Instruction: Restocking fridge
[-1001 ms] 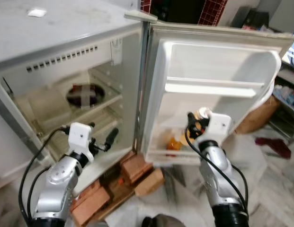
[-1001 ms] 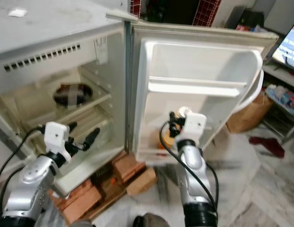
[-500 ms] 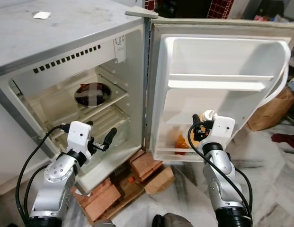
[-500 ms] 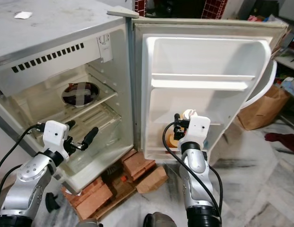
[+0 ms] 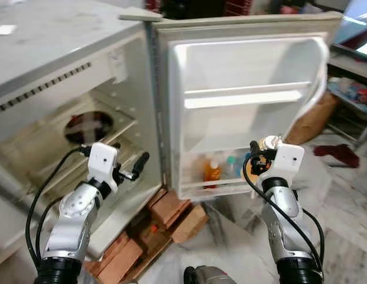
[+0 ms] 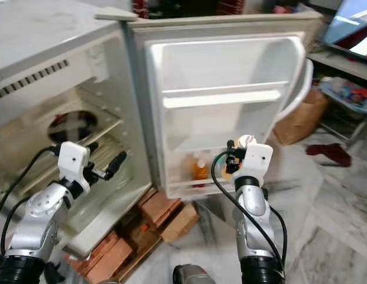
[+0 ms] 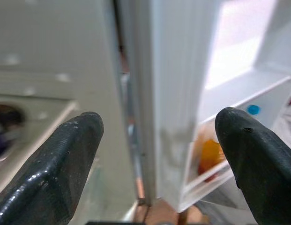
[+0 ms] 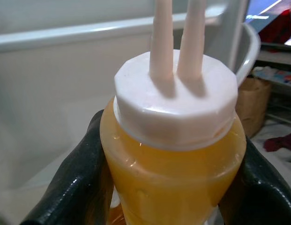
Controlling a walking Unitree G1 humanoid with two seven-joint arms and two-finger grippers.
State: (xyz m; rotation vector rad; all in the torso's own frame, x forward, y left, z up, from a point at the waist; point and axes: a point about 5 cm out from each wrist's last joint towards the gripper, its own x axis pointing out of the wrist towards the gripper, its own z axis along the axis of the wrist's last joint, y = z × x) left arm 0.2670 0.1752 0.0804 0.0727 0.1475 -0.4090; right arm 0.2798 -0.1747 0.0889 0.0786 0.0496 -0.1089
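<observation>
The small fridge stands open with its door (image 5: pixel 242 65) swung to the right. My right gripper (image 5: pixel 261 156) is shut on an orange squeeze bottle (image 8: pixel 171 178) with a white twin-nozzle cap (image 5: pixel 269 142), upright in front of the right end of the door's lower shelf (image 5: pixel 224 188). An orange bottle (image 5: pixel 211 171) and a teal-capped bottle (image 5: pixel 230 160) stand in that shelf. My left gripper (image 5: pixel 129 160) is open and holds nothing, level with the fridge's lower compartment near the hinge edge; its fingers (image 7: pixel 56 168) frame the door edge.
A dark round dish (image 5: pixel 87 127) sits on the wire shelf inside the fridge. Bricks (image 5: pixel 171 216) prop up the fridge on the floor. A brown paper bag (image 5: pixel 313 118) and a red cloth (image 5: pixel 337 152) lie on the marble floor to the right.
The whole picture has slid left and blurred as the camera moved. The right gripper keeps the bottle and now sits nearer the right end of the door shelf. The left gripper stays open.
</observation>
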